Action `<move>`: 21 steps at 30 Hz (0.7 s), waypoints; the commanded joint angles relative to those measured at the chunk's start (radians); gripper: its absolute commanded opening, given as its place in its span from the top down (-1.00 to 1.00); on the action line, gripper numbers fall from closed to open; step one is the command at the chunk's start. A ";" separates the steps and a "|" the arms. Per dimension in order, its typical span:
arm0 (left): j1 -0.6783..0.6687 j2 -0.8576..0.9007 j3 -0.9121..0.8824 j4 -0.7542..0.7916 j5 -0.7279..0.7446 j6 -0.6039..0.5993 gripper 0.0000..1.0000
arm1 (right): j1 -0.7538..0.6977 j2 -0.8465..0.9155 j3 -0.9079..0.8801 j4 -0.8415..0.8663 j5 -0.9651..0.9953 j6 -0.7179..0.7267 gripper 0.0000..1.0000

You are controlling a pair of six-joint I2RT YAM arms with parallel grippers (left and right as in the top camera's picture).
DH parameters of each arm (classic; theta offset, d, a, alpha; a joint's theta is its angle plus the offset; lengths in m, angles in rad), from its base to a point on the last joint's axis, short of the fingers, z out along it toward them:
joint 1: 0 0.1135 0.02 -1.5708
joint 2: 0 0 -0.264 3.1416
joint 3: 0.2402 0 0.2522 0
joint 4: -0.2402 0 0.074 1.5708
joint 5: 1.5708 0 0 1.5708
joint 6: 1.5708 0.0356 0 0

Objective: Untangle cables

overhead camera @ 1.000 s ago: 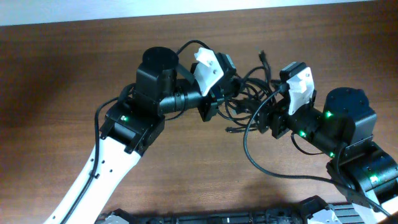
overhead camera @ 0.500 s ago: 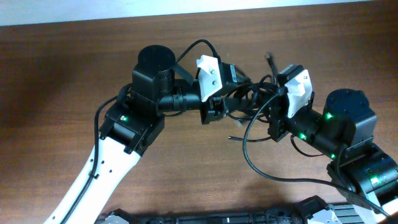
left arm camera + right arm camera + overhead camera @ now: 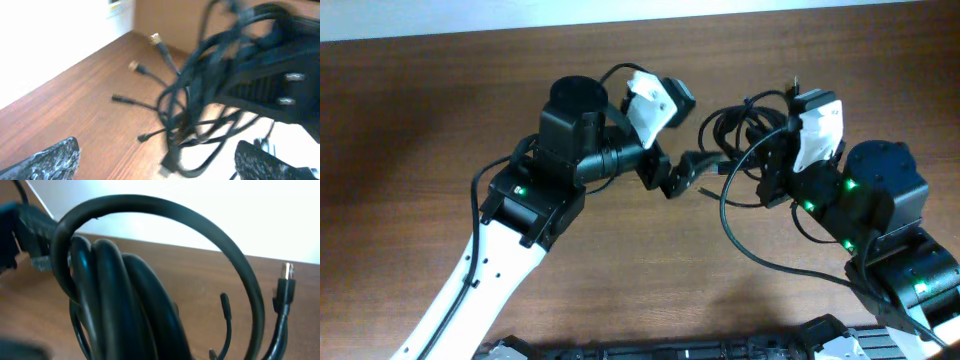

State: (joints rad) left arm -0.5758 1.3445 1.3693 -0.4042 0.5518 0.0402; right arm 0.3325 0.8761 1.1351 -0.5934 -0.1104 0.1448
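The cables (image 3: 738, 128) are a knotted black bundle hanging at the head of my right gripper (image 3: 772, 162), which is shut on them. In the right wrist view thick cable loops (image 3: 115, 290) fill the frame and hide the fingers. A plug end (image 3: 285, 278) dangles at the right. My left gripper (image 3: 678, 172) stands open just left of the bundle, apart from it. In the left wrist view the cables (image 3: 200, 100) hang ahead of my wide-open left gripper (image 3: 156, 152), with several plug ends (image 3: 134, 66) spread over the wood.
The brown wooden table (image 3: 410, 120) ends at a white strip (image 3: 520, 15) along the far side. The right arm's own black wire (image 3: 760, 262) loops over the table in front of it. A dark rail (image 3: 670, 350) runs along the near edge.
My left gripper has opened and let go of the cables. My right gripper has shut on the bundle and carried it to the right, away from the left gripper.
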 commanded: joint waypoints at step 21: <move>-0.005 -0.017 0.013 0.077 0.014 -0.078 -0.98 | -0.006 -0.006 0.008 0.104 -0.097 0.100 0.92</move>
State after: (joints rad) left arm -0.5758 1.3445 1.3693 -0.3317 0.5468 -0.0277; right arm 0.3321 0.8761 1.1351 -0.5007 -0.1783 0.2367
